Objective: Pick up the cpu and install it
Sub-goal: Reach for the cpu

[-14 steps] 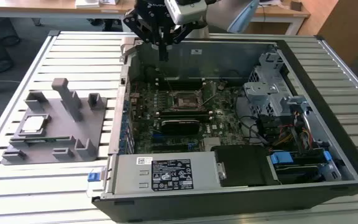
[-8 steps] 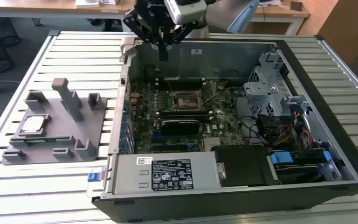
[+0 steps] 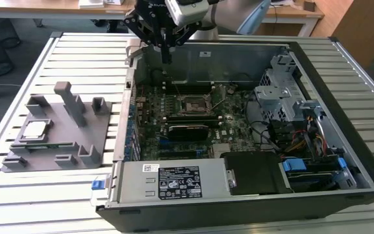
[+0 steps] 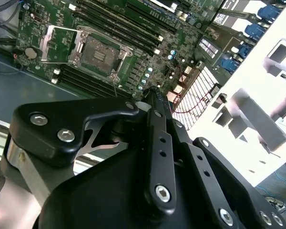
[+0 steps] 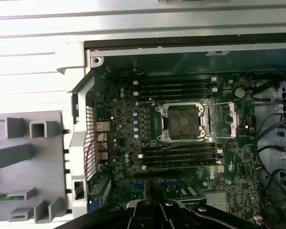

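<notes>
Exterior view: the tool (image 3: 167, 57) is being held closed and empty above the computer case's (image 3: 239, 58) back wall. The cpu (image 3: 34, 129) is lying flat on the grey fixture (image 3: 76, 141) outside the case, well off towards the exterior view's left.

- Bench (image 3: 37, 200): pale grey-white, ribbed in parallel slats.
- Fixture (image 3: 66, 139), exterior view's left: plain matte mid-grey.
- cpu (image 3: 33, 128): pale silver-grey top.
- Memory stick (image 3: 44, 145): narrow green strip.
- Computer case (image 3: 239, 214): black shell, silver-grey inner walls.
- Motherboard (image 3: 149, 117): dark green, with black slots.
- Socket frame (image 3: 192, 104): dark centre, silver rim.
- Power supply (image 3: 141, 183): silver-grey, with a black label in white print.
- Latch tabs (image 3: 297, 164): bright blue.
- Cable bundle (image 3: 302, 141): yellow, red and black.
- Claw (image 3: 166, 58): black.
</notes>
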`<state>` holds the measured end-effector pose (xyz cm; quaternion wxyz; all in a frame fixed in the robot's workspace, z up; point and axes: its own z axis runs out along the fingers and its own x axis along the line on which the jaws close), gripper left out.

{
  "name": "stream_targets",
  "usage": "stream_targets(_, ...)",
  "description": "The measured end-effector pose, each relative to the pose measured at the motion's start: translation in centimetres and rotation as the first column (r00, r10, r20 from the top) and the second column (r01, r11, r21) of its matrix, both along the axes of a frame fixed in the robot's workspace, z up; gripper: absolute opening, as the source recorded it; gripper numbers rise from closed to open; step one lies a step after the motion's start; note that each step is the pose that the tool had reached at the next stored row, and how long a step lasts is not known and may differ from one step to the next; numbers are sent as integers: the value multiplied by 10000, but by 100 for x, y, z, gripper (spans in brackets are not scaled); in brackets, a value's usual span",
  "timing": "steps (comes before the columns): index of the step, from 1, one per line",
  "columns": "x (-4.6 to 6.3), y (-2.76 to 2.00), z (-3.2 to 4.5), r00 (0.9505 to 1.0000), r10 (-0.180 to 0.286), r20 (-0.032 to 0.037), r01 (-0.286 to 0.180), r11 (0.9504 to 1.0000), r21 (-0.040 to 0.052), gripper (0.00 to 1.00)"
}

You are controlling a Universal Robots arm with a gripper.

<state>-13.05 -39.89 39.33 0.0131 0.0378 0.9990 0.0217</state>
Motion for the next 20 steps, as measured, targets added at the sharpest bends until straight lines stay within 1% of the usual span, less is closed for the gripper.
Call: stream_targets(20,-330,1,-1,10000,-1,0,1,10000,1,11)
